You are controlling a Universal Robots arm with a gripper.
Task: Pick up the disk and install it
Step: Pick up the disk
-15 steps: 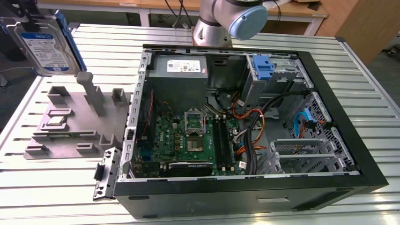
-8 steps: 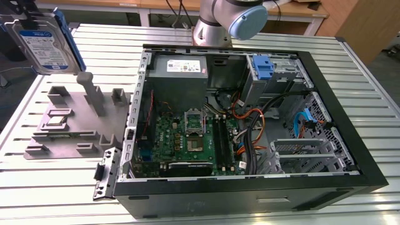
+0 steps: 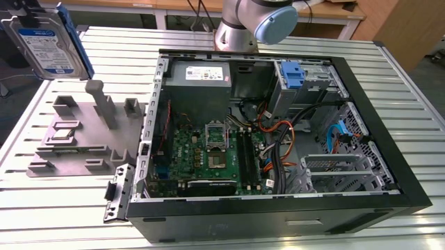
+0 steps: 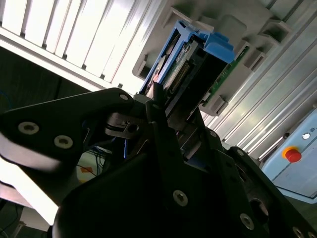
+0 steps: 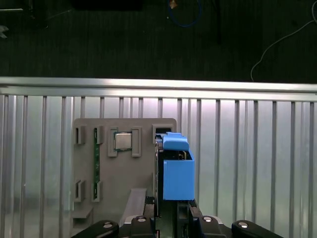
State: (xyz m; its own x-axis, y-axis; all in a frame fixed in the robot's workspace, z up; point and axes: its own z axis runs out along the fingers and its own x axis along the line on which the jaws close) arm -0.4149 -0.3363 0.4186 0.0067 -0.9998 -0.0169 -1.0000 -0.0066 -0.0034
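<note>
The disk (image 3: pixel 45 44) hangs clamped edgewise in our claw (image 5: pixel 173 213), above the grey fixture (image 3: pixel 70 151) on the tabletop (image 3: pixel 278 39). We judge it stiff, fairly heavy and shock-sensitive; its blue carrier (image 5: pixel 177 181) sides suit gripping best.

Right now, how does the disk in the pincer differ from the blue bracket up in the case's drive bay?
The disk carries a silver drive with a blue-and-white label inside its blue frame; the blue bracket is bare plastic. The disk is clamped in the pincer over the grey tray, outside the case; the bracket sits inside the case. Both have blue plastic.
</note>
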